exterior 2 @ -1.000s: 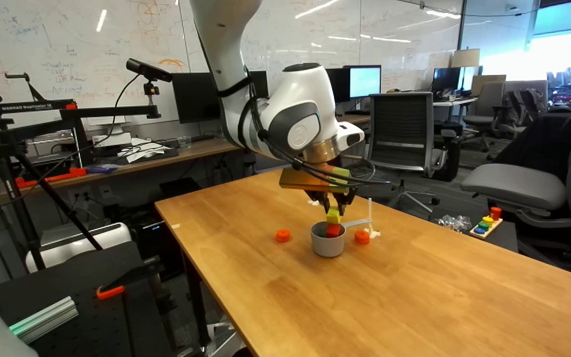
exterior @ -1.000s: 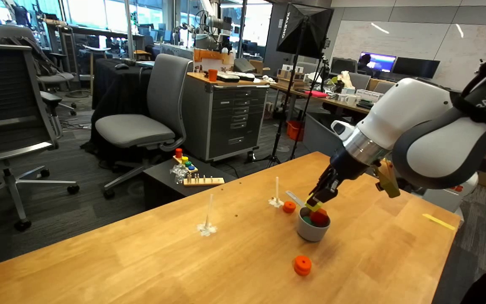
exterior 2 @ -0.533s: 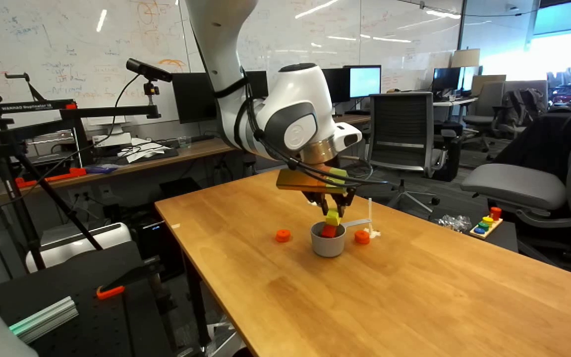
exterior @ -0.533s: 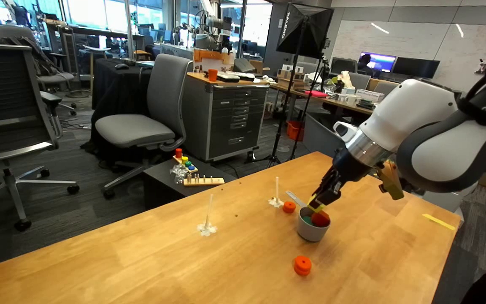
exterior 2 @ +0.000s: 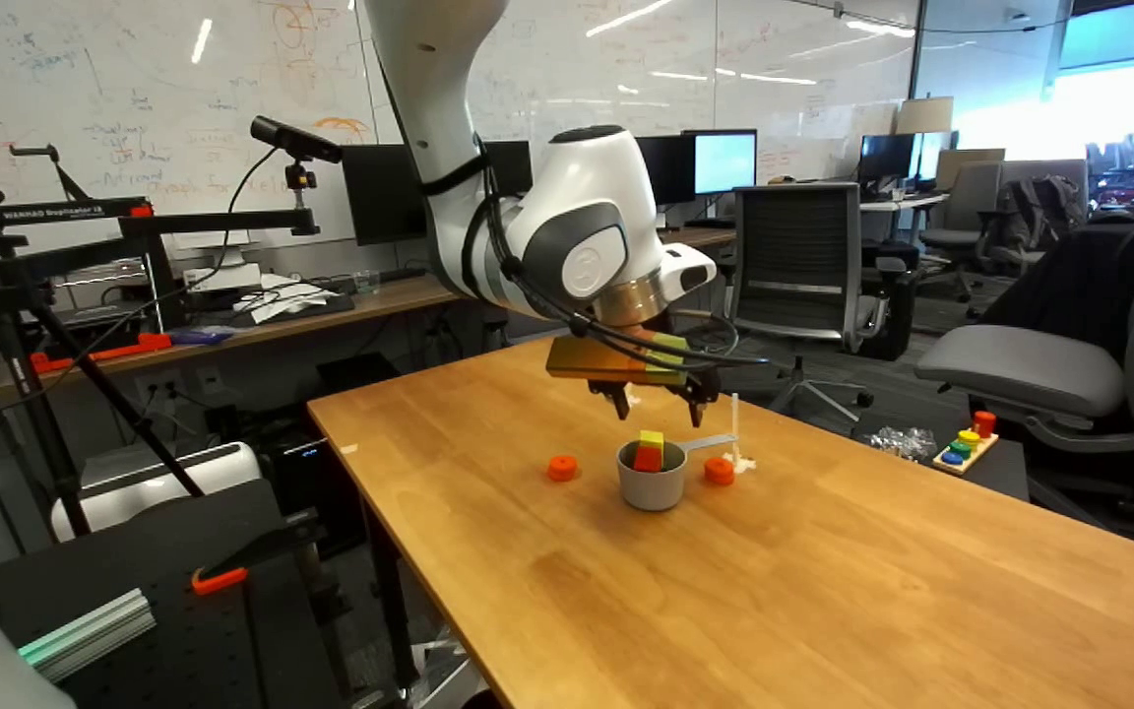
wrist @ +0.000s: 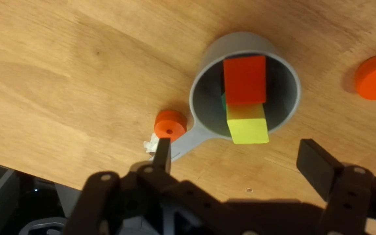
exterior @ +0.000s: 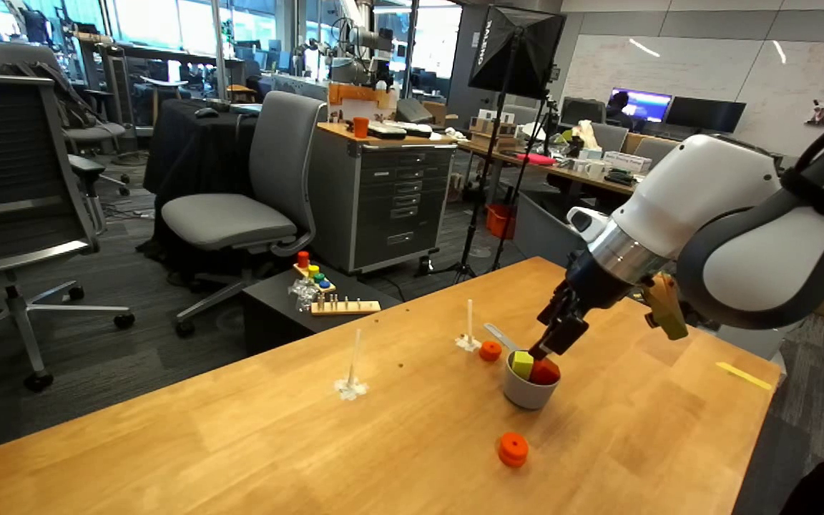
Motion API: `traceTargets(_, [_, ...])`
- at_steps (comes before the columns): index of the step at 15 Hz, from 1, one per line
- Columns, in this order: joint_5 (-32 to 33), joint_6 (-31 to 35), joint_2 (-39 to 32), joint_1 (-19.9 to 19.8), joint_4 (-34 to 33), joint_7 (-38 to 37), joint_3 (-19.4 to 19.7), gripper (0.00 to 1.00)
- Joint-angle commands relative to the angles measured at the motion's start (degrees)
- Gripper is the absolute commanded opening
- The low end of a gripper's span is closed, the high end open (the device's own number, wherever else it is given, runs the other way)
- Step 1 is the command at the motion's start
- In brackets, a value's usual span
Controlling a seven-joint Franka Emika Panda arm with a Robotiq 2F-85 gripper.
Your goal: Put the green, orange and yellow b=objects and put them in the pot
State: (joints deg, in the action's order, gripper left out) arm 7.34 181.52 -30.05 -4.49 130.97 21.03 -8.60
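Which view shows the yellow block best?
The wrist view: the yellow block is largest there, with two faces plainly visible. Both exterior views show it small, in the pot with the red-orange block.

The grey pot (wrist: 240, 42) stands upright; inside, the orange block (wrist: 245, 80) and yellow block (wrist: 248, 130) sit side by side, yellow rising past the rim, the green piece (wrist: 223, 101) (just a sliver shows) lower.

Gray chair (exterior: 262, 211), scribbled whiteboard (exterior 2: 616, 74), bright window (exterior: 158, 25)
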Motion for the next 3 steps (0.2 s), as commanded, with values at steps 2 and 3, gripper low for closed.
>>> traceTargets(2, [2.87,1.48,-0.03,0.12,0.19,-1.78,0.55,1.00])
traceTargets(3, [3.04,1.97,-0.03,0.27,0.36,-1.82,0.78,1.00])
